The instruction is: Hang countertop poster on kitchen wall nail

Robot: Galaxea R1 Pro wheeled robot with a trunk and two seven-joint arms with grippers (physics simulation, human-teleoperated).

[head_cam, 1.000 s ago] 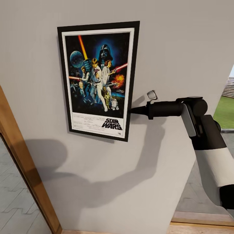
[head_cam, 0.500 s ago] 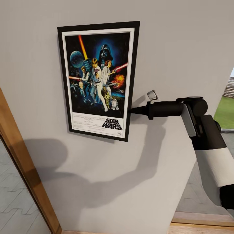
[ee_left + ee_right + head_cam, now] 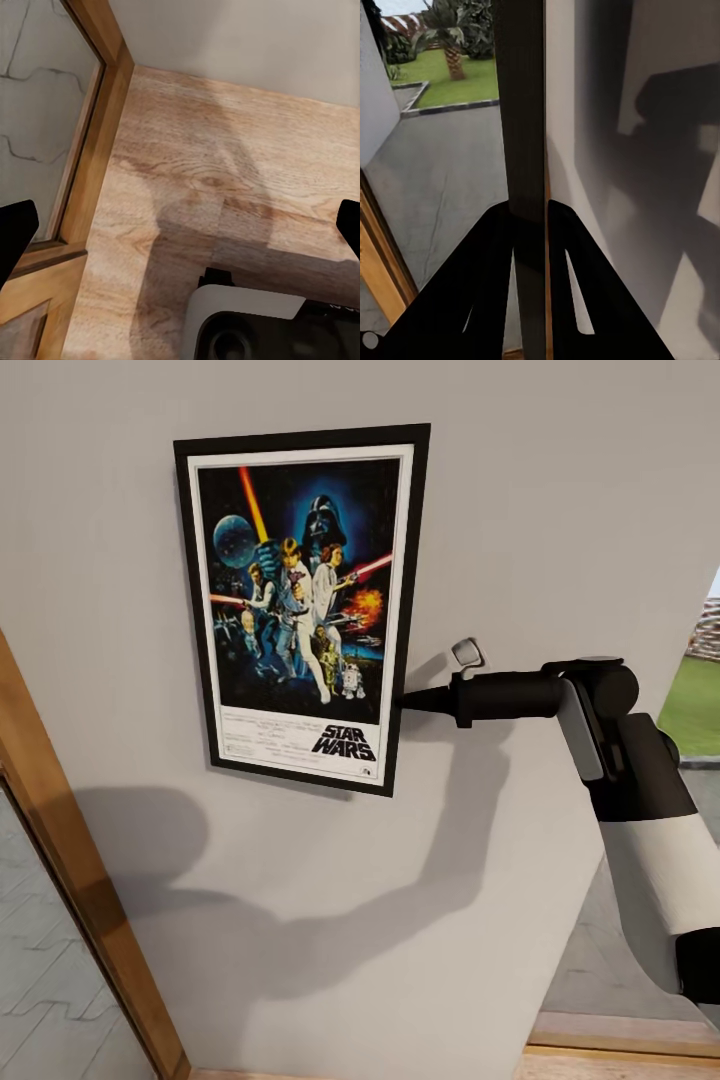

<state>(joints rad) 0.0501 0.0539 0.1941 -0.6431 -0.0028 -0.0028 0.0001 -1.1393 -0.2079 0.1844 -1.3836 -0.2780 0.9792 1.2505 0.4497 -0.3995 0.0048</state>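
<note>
The poster [image 3: 302,610] is held just in front of the pale wall [image 3: 560,490], off the countertop; whether a nail bears it cannot be seen. The right hand [image 3: 404,701] is clamped on its right edge, so release remains. Its long axis runs vertically, title lowermost, slightly tilted. The left hand [image 3: 180,225] hangs spread apart above the wood floor [image 3: 225,150].

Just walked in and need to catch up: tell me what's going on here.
The robot's right gripper is pinching the right edge of the framed Star Wars poster, holding it upright and just in front of the pale grey wall. In the right wrist view the fingers are closed on the frame's edge. The left gripper hangs open over the wooden floor, holding nothing.
</note>
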